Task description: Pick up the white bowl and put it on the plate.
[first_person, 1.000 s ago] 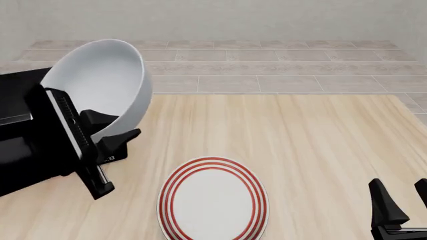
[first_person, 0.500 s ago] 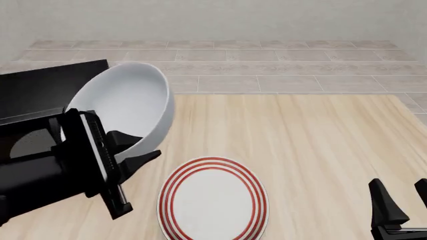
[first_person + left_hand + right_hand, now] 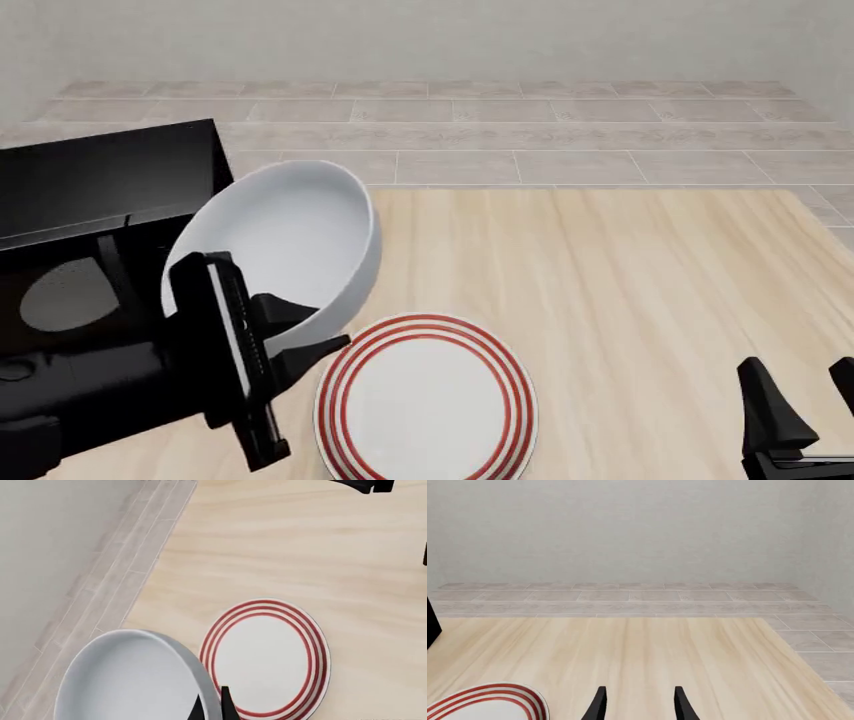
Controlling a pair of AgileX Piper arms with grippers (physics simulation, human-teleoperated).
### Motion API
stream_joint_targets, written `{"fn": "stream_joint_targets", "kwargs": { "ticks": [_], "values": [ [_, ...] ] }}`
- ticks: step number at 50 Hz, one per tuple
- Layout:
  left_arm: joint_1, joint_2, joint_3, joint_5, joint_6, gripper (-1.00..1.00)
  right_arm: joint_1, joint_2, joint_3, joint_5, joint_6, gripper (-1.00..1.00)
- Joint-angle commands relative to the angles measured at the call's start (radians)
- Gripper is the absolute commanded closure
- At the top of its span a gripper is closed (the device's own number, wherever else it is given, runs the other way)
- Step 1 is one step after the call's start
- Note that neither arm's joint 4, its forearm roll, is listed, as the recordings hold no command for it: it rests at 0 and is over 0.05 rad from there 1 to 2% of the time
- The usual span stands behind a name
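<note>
Grasp: I have the white bowl [image 3: 287, 250] pinched at its rim by the left gripper [image 3: 296, 332], one finger inside the wall and one outside, clamped tight on it.
Bowl attitude: It hangs off the table, tipped steeply so its open side faces me and its rim runs up and away from the fingers.
Bowl position: Its lower edge sits just beyond my fingertips and reaches the far-left edge of the plate [image 3: 427, 400] in the front view; I judge it not yet centred over the plate.
Plate: It lies flat on the table [image 3: 627, 280], to the right of my left fingers and a little ahead of them, with nothing on it.
Done so far: The pickup is finished, since the bowl is clear of the wood and carried.
Left to do: I judge I need to bring the bowl over the plate's middle, level it, lower it and let go.
Right gripper [image 3: 637, 705]: Its fingers stand apart with nothing between them, parked near the table's right corner, well apart from the plate.
Hidden: In the left wrist view only the finger tips [image 3: 225, 705] show at the bowl's [image 3: 133, 680] rim, so the exact depth of the pinch is out of sight.
Cut off: The plate's near edge runs out of the front view, and the left arm blocks the table beneath the bowl.
Unclear: I cannot tell how high the bowl's bottom is above the plate [image 3: 267, 655].
</note>
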Motion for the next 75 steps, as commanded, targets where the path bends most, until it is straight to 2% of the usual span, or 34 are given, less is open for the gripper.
{"fn": "stream_joint_targets", "kwargs": {
  "ticks": [1,16,28,75],
  "values": [
    [-0.042,0.022,0.016,-0.034,-0.006,1.0,0.0,0.001,0.0,-0.001,0.001,-1.0],
    [-0.102,0.048,0.048,-0.075,-0.011,1.0,0.0,0.001,0.0,-0.001,0.0,-1.0],
    [-0.114,0.062,0.058,-0.096,0.003,1.0,0.0,0.001,0.0,-0.001,0.0,-1.0],
    [-0.18,0.225,0.06,-0.226,-0.057,1.0,0.0,0.001,0.0,-0.002,0.0,-1.0]
  ]
}}
